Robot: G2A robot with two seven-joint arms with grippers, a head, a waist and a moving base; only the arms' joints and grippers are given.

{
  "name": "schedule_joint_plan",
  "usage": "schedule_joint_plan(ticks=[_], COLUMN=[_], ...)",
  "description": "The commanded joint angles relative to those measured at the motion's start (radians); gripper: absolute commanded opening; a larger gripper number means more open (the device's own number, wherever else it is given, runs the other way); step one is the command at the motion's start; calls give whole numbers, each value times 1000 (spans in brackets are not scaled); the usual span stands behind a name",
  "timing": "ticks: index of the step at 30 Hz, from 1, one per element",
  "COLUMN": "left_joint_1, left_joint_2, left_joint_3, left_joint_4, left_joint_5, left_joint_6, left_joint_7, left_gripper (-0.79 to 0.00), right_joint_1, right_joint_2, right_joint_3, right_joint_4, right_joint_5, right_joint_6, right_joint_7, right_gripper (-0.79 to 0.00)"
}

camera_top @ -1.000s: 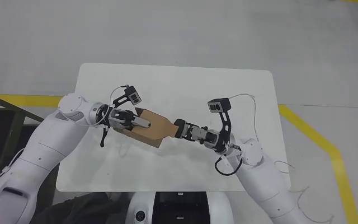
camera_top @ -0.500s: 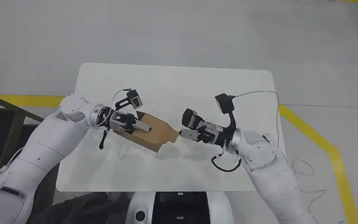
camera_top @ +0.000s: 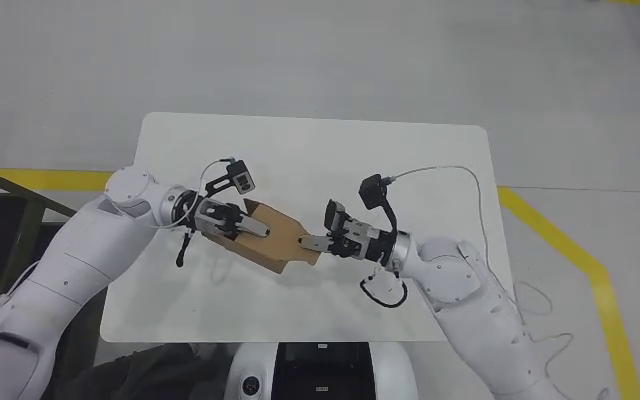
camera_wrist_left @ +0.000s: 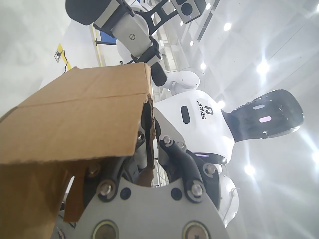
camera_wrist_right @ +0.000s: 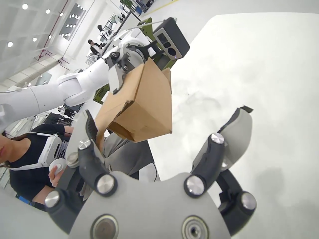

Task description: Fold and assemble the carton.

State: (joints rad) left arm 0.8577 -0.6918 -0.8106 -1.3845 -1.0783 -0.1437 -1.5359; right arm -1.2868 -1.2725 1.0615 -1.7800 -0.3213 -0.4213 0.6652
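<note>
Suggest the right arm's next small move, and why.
Probably use one finger of the right gripper to push in the flap at the end of the carton facing it: it is wide open right at that end, while the left gripper clamps the far end.

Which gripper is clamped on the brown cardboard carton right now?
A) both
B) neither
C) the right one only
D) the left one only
D. The left gripper is shut on one end of the brown cardboard carton, while the right gripper sits at the opposite end with its fingers spread wide apart.
</note>
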Motion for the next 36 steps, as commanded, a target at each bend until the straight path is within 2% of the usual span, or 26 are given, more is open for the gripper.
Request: schedule_joint_plan(ticks=[1,17,26,36], left_joint_1=[-2,-9,-9,-18], left_joint_2=[1,15,23,30], left_joint_3=[2,17,24,38], left_joint_4=[-1,-18,-24,-28], left_joint_5=[-4,-54,-85,-83], left_joint_6=[-4,-9,-8,-6], left_joint_7=[0,0,0,0], left_gripper=[-785,-785,-785,-785], right_joint_1=[-4,23,17,33], right_joint_2=[1,-5,-1,-3], right_joint_3=[-5,-72,-89,-109], right_joint_4=[-4,31,9,16], right_joint_5=[-15,-53,-122,-126], right_joint_6=[9,16,50,59], right_joint_7=[-2,-70,-64,-87], right_gripper=[0,0,0,0])
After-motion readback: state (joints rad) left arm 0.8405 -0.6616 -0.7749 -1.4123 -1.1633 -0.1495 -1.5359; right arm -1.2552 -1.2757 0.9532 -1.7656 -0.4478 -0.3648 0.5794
